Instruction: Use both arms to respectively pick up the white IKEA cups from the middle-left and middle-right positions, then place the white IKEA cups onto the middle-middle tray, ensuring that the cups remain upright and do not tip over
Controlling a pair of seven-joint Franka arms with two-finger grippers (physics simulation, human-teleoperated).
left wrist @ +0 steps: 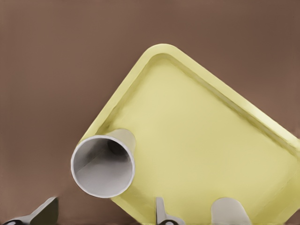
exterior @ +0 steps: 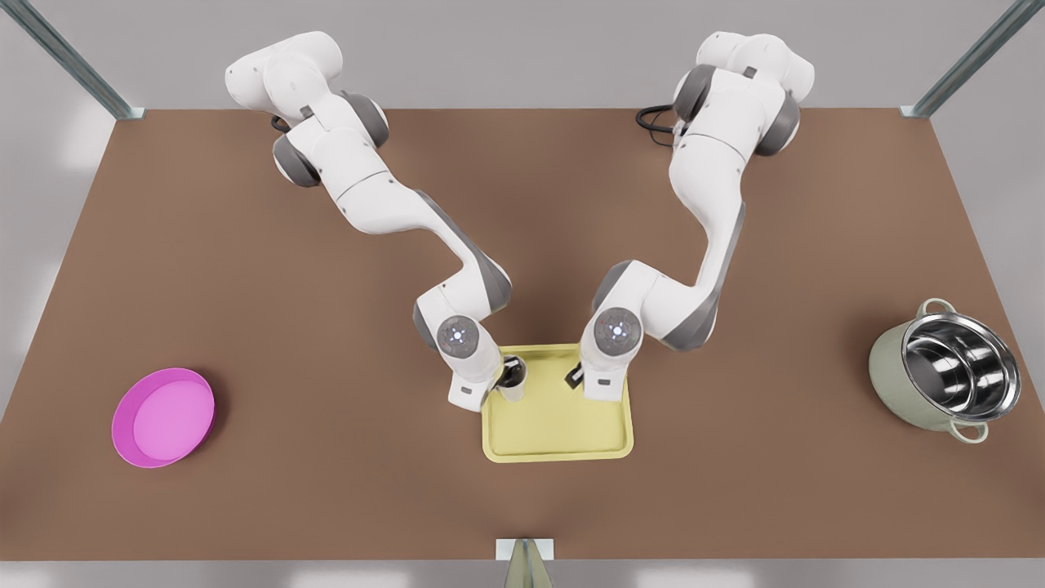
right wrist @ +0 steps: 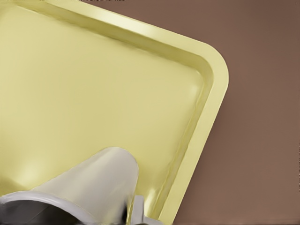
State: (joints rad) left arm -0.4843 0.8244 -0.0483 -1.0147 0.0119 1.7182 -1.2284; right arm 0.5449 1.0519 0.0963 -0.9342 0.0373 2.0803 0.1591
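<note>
Cups come first: one white cup [exterior: 513,380] stands upright on the left edge of the yellow tray [exterior: 563,433], in the middle of the brown tabletop [exterior: 245,286]. The left gripper [exterior: 500,377] is right by it, fingers [left wrist: 44,212] spread apart on both sides of it. The right gripper [exterior: 581,377] sits over the tray's right side, holding the other cup [right wrist: 93,185]. A pink dish [exterior: 163,416] lies far left, a green pot [exterior: 947,371] far right.

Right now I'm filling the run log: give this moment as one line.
left gripper: open beside white cup at tray edge | right gripper: over tray, second cup | pink dish, green pot untouched
</note>
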